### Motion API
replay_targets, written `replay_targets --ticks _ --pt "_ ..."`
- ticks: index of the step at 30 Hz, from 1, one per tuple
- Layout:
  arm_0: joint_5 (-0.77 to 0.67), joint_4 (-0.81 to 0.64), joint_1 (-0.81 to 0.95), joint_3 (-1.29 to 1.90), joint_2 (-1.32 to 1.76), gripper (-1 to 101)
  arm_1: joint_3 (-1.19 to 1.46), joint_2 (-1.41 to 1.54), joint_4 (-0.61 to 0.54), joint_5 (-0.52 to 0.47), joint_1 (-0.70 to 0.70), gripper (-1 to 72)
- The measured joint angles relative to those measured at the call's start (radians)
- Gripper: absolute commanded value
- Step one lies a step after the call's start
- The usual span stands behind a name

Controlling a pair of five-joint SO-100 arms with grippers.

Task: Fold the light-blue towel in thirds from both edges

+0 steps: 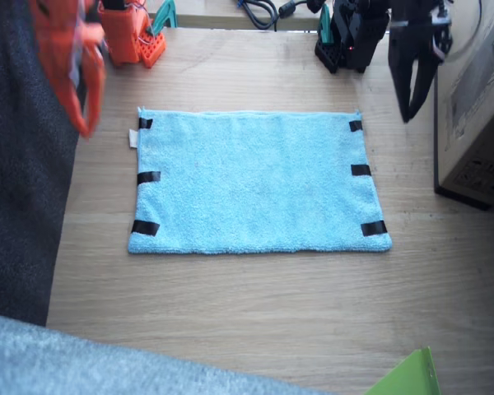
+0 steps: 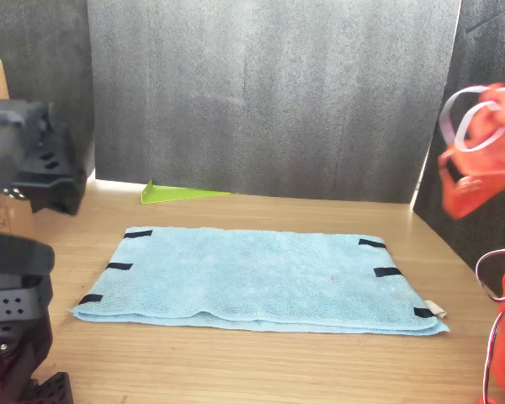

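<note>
The light-blue towel (image 1: pixel 251 181) lies flat and doubled over on the wooden table (image 1: pixel 255 296), also seen in the front view (image 2: pixel 252 273). Each of both edges carries three black tape strips: one short side (image 1: pixel 142 177) near the orange right arm, the other (image 1: pixel 362 170) near the black left arm. A small white tag (image 1: pixel 132 138) sticks out at one corner. My right gripper (image 1: pixel 84 103) hangs blurred above the table beside the tagged corner, holding nothing I can make out. My left gripper (image 1: pixel 416 99) hovers past the opposite edge, its fingers parted and empty.
A cardboard box (image 1: pixel 477 107) stands close to the left arm. Dark fabric (image 1: pixel 16 164) and grey-blue fabric (image 1: pixel 66 362) border the table. A green plastic piece (image 1: pixel 407 378) lies at the front edge. Cables (image 1: pixel 259 10) run along the back.
</note>
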Motion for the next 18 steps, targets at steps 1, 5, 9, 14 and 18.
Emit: replay_targets --ticks 1,5,9,14,18 --pt "0.000 0.000 -0.002 0.000 -0.006 15 -0.009 -0.041 0.005 0.000 0.005 11.0" --pt "0.000 0.000 -0.014 -0.002 -0.015 19 -0.012 -0.095 0.008 0.000 0.040 14.0" --pt "0.000 0.000 -0.032 -0.035 -0.081 21 -0.014 -0.144 0.021 0.000 0.044 14.9" --pt "-0.002 0.000 -0.048 -0.072 -0.184 21 -0.037 -0.198 0.026 0.012 0.074 15.1" --pt "-0.015 0.000 -0.060 -0.072 -0.199 22 -0.052 -0.218 0.026 0.017 0.087 15.8"
